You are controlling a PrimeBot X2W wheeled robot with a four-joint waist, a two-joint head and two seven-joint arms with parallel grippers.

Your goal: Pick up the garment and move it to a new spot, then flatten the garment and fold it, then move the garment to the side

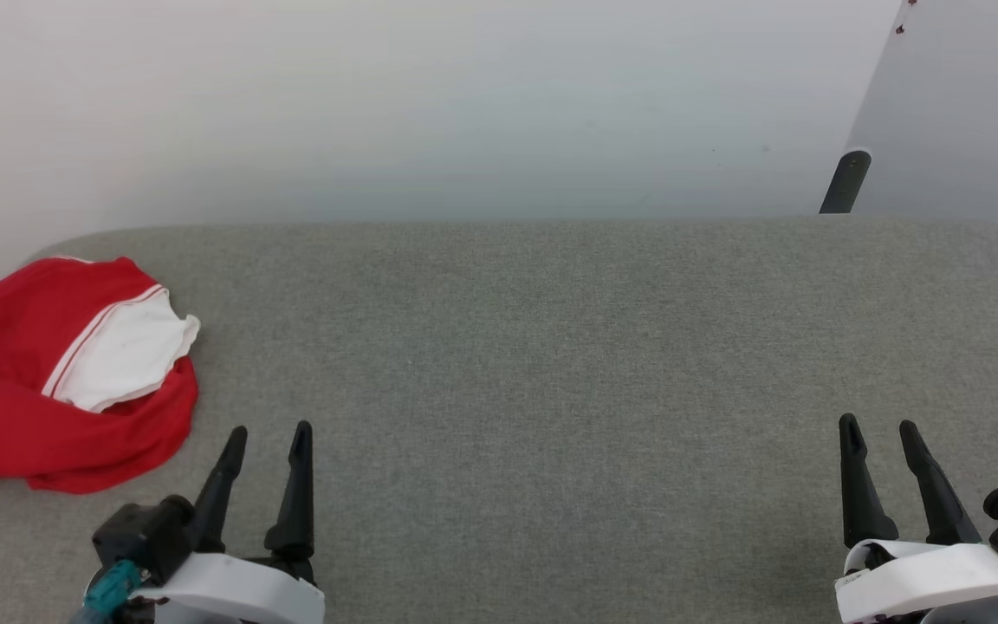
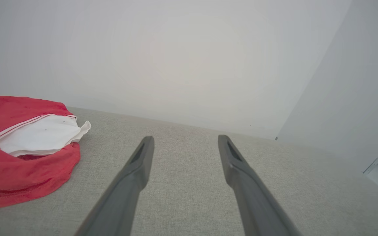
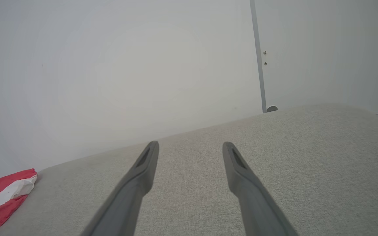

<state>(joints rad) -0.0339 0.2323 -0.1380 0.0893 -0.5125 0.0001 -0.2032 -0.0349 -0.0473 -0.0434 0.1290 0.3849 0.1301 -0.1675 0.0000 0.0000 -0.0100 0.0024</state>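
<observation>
Left gripper (image 1: 270, 431), lower left: fingers spread wide, empty. Right gripper (image 1: 878, 423), lower right: same, wide and empty. Garment (image 1: 66, 373) lies bunched at left edge, near left gripper, not touching. Grey fabric surface (image 1: 551, 347) underneath; dark post (image 1: 845, 182) upper right.

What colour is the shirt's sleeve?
The sleeve is white with red-and-white striped trim, clearest in the left wrist view.

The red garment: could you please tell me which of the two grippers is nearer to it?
The left gripper, open and close beside the garment; the right gripper, also open, sits far across the grey cushion.
</observation>
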